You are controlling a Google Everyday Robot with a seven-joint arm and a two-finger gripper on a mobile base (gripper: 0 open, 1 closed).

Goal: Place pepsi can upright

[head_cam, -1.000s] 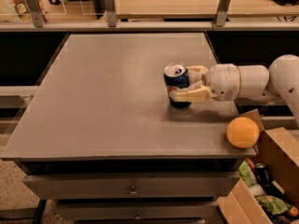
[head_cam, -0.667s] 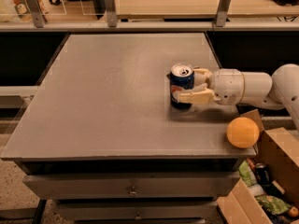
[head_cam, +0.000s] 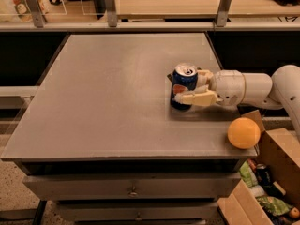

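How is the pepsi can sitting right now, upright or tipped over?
Upright. The pepsi can shows its silver top facing up, base down on the table, with the gripper opening at its side.

One pepsi can, one orange, one table, one cardboard box, one pincer letting go of the can.

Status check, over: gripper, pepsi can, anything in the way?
Right side of table: gripper opening at pepsi can. Can upright, base on the surface. Orange ball near front-right edge, apart from can.
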